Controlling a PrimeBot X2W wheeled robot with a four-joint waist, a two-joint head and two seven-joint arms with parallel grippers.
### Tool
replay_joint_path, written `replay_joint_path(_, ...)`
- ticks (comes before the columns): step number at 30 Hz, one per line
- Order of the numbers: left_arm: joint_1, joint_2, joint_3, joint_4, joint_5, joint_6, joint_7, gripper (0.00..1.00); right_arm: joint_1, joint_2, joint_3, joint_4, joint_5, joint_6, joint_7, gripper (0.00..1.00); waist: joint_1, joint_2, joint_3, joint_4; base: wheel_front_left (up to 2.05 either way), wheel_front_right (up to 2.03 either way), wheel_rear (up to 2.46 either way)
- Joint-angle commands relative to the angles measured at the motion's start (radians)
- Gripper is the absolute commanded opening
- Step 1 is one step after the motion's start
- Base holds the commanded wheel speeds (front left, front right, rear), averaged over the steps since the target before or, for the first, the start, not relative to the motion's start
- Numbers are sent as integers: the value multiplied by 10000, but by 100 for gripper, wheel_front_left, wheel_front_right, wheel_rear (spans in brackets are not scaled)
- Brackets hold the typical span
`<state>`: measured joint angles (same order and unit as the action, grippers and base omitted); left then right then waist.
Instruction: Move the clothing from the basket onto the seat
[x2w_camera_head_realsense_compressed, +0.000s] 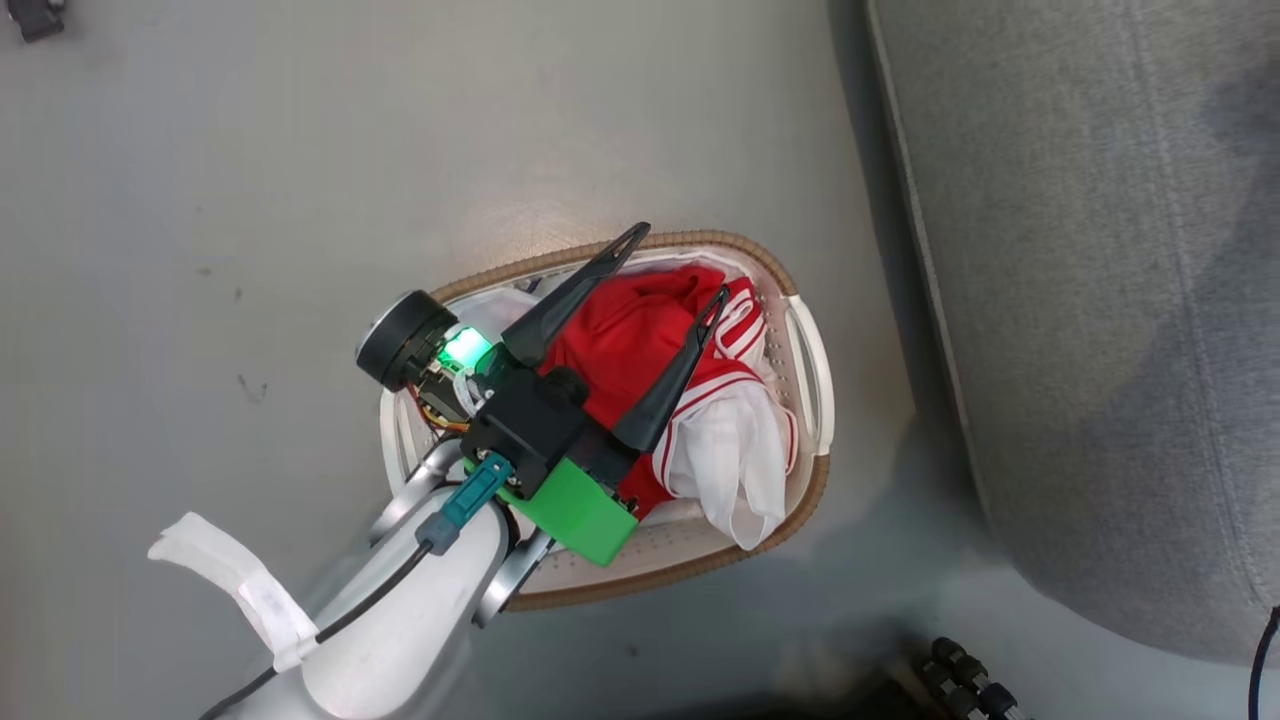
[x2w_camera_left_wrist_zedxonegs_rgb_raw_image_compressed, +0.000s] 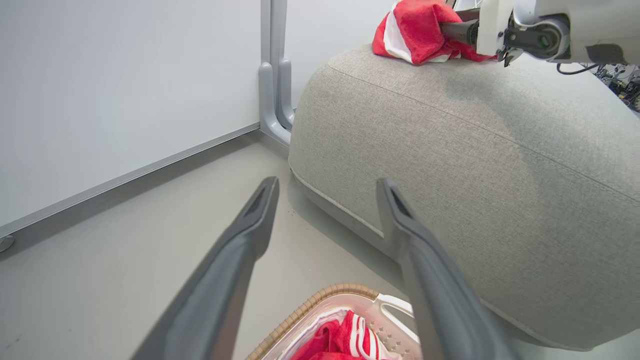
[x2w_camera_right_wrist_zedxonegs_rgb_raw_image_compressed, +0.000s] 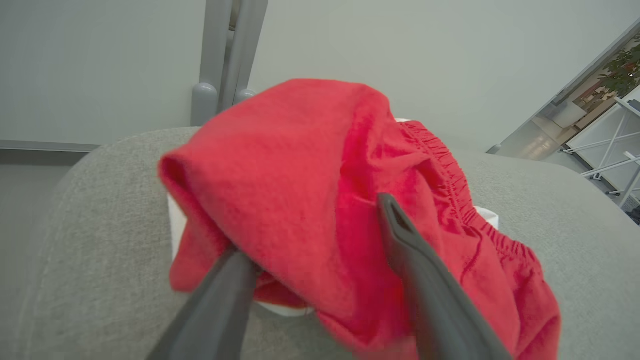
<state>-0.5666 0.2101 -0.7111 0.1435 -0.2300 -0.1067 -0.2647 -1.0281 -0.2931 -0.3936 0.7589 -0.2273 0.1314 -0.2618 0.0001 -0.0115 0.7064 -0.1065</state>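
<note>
I have the left gripper (x2w_camera_head_realsense_compressed: 681, 260) hanging over the basket (x2w_camera_head_realsense_compressed: 690, 575), fingers released and wide, pointing 1 o'clock in head view. The clothing (x2w_camera_head_realsense_compressed: 625, 340) lies directly under them. I read the heap as running roughly 11 to 5, white panel at the 5 end. Left arm is nearer. The right gripper (x2w_camera_right_wrist_zedxonegs_rgb_raw_image_compressed: 310, 225) is over the seat (x2w_camera_head_realsense_compressed: 1100, 300), 3 o'clock from the basket, fingers spread, red piece (x2w_camera_right_wrist_zedxonegs_rgb_raw_image_compressed: 280, 165) draped over the left one only, not pinched.

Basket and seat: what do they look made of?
Basket: smooth white moulded plastic by the look, given the perforated wall and moulded handles. Its brown rim looks woven, maybe rattan or an imitation.
Seat: matte grey woven upholstery fabric, with a visible weave and a stitched seam. Its filling can't be seen.
</note>
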Motion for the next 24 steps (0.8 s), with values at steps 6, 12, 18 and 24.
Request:
replay_joint_path(6,431,-196,317,139,-367,-75,7,100,1149,278,341,-526,298,-14,-45,100,-1,115,-1024,-207,0,0,0)
replay_joint_path(12,795,-331,960,231,-497,-90,6,100,2168,624,787,-984,516,-14,-45,100,-1,115,-1980,-135,0,0,0)
replay_joint_path(18,1298,-562,1850,464,-515,-70,7,100,2764,903,1285,-1358,911,-14,-45,100,-1,115,-2938,225,0,0,0)
replay_joint_path(24,2113,-827,2985,713,-447,-17,7,100,3104,1280,1992,-1741,1380,-14,-47,100,-1,115,-3823,665,0,0,0)
